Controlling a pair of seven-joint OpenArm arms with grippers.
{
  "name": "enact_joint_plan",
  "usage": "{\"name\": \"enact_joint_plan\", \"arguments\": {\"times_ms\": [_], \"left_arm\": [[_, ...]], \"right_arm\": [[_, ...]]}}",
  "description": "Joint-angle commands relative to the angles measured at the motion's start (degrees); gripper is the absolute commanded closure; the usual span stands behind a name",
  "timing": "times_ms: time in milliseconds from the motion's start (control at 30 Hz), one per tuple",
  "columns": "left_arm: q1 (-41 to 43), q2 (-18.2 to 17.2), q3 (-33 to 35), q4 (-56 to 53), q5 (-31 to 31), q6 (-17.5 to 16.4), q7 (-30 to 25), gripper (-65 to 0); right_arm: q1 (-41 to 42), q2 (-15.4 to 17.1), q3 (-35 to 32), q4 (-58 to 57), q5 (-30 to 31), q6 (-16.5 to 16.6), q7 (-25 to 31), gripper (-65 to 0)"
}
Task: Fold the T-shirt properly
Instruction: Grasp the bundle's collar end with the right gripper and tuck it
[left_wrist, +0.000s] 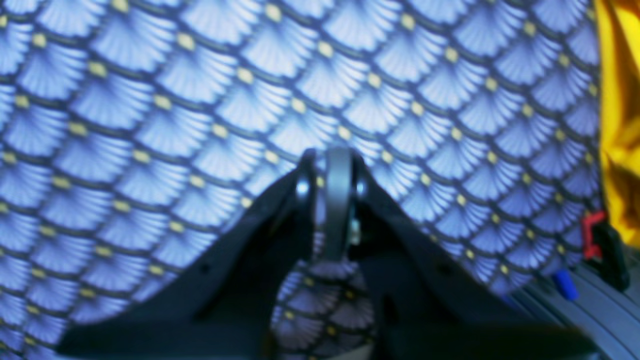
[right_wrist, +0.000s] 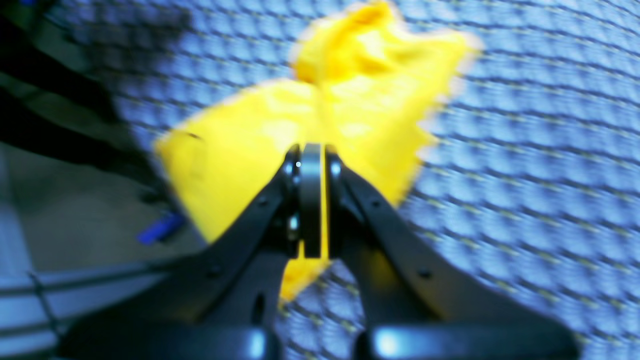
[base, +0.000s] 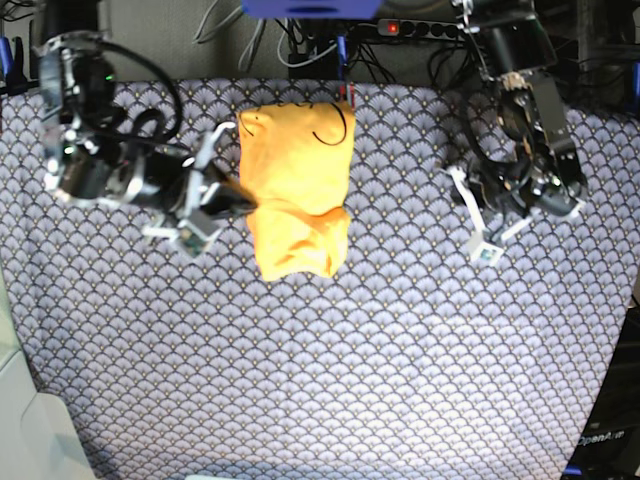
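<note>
The yellow-orange T-shirt lies bunched in a folded heap at the back middle of the table. My right gripper is at the shirt's left edge. In the right wrist view that gripper is shut on nothing above the T-shirt, with a thin yellow strip of the shirt showing beyond its fingers. Far to the right of the shirt, my left gripper is shut over bare tablecloth with nothing in it. Its view catches only a strip of the T-shirt at the right edge.
A blue-grey fan-patterned tablecloth covers the table. A power strip and cables lie behind the back edge. A red clip sits at the table's edge. The left arm stands at the right.
</note>
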Motion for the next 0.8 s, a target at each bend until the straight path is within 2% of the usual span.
{"name": "enact_joint_plan", "arguments": {"times_ms": [0,167,267,533,767], "left_arm": [[-0.9,-0.4,-0.2,1.2,-0.4,-0.1,-0.4,-3.9],[-0.7,-0.5,-0.2,1.1,-0.4,-0.1,-0.4,-3.9],[-0.7,-0.6,-0.3,1.1,-0.4,-0.1,-0.4,-3.9],[-1.0,-0.7,-0.3,1.1,-0.4,-0.1,-0.4,-3.9],[-1.2,-0.8,-0.3,1.1,-0.3,-0.1,-0.4,-3.9]], "right_arm": [[0.6,-0.6,0.4,0.8,0.8,0.4,1.1,0.0],[-2.1,-2.4,0.4,0.3,0.4,0.4,1.9,0.0],[-2.9,-2.2,0.4,-2.9,0.4,0.4,5.1,0.0],[-2.9,-1.0,-3.3,-13.8,0.4,0.4,12.2,0.0],[-2.1,2.1,-8.6,-26.7,0.4,0.4,22.0,0.0]]}}
